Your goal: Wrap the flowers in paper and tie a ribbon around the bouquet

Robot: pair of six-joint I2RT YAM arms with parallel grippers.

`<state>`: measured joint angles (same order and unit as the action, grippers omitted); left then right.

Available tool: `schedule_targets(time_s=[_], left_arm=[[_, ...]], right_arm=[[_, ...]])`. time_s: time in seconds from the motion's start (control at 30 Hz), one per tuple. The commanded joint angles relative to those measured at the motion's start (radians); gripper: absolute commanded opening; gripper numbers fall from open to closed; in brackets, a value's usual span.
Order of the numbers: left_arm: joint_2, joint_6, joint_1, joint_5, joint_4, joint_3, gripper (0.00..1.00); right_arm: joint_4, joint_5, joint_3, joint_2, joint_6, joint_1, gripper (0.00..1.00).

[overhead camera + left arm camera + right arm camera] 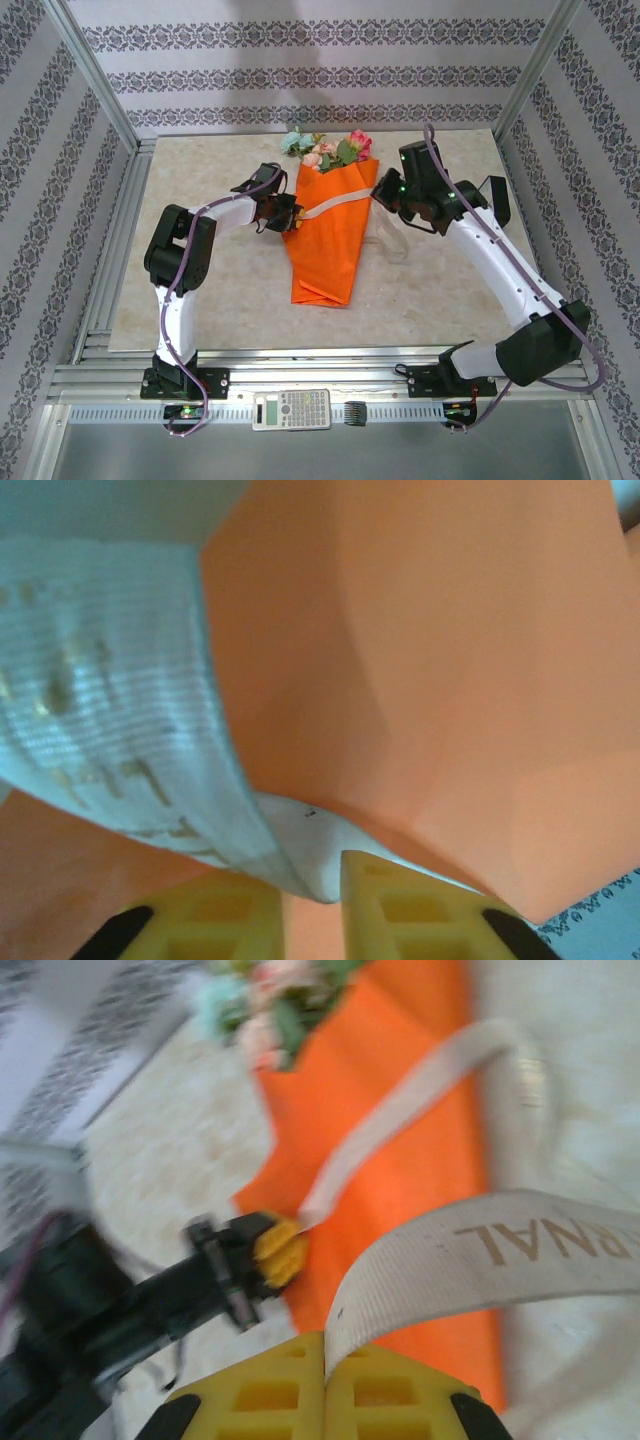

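The bouquet (328, 235) is lying flat in the middle of the table (220, 290). Its long axis runs near-to-far from where I sit, leaning a touch to the right at the far end. The narrow tip points back toward the arm bases. The wide mouth points at the far wall, with the flowers (325, 150) poking out, pink and red and a pale blue one. The orange paper (322, 270) is closed round the stems in a cone.

The ribbon (330, 205) runs slantwise across the upper half of the cone, from low on its left edge to higher on its right. Then it flops into a loose loop on the table just right of the paper.

The left gripper (287, 215) sits right at the cone's left edge. On its own wrist cam, the fingers (420, 915) are drawn in narrow, with the ribbon (120, 730) tucked down between them against the paper (430, 680). It's so close and blurry that I can only say it looks pinched, not swear to it.

The right gripper (380, 203) is at the cone's right edge. On its wrist cam, that pincer (325, 1380) is squeezed fully together. The ribbon (480, 1250) comes straight up out of the seam, so it's got hold. The same view shows the left gripper (280, 1250) with the ribbon's other end running straight to its yellow tips.

There's also a calculator (291, 408) on the front rail.
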<state>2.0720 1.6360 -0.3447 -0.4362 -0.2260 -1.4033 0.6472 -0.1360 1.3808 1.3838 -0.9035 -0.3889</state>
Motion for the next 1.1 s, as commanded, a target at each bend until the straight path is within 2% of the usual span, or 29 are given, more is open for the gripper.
schedule_targets(time_s=[0.0, 0.1, 0.2, 0.4, 0.5, 0.7, 0.87, 1.07], left_arm=[[0.003, 0.022, 0.009, -0.002, 0.017, -0.009, 0.11], [-0.009, 0.016, 0.008, -0.004, 0.046, 0.006, 0.00], [-0.034, -0.004, 0.005, -0.012, 0.075, 0.021, 0.00], [-0.106, -0.046, -0.011, -0.048, 0.176, 0.090, 0.00], [-0.146, -0.065, -0.022, -0.068, 0.220, 0.142, 0.00], [-0.218, -0.111, -0.039, -0.084, 0.243, 0.229, 0.00], [-0.246, -0.182, -0.046, -0.098, 0.229, 0.240, 0.00], [-0.255, -0.230, -0.049, -0.121, 0.227, 0.254, 0.00]], right_arm=[[-0.200, -0.238, 0.050, 0.078, 0.166, 0.019, 0.00], [-0.287, -0.451, 0.143, 0.206, 0.175, 0.038, 0.00], [-0.271, -0.582, 0.305, 0.363, 0.195, 0.036, 0.00], [-0.076, -0.670, 0.591, 0.633, 0.240, 0.013, 0.00], [-0.055, -0.725, 0.591, 0.672, 0.250, -0.009, 0.00], [-0.016, -0.775, 0.446, 0.638, 0.251, -0.007, 0.00], [0.181, -0.792, 0.462, 0.671, 0.344, 0.021, 0.00], [0.372, -0.737, 0.478, 0.673, 0.435, 0.015, 0.00]])
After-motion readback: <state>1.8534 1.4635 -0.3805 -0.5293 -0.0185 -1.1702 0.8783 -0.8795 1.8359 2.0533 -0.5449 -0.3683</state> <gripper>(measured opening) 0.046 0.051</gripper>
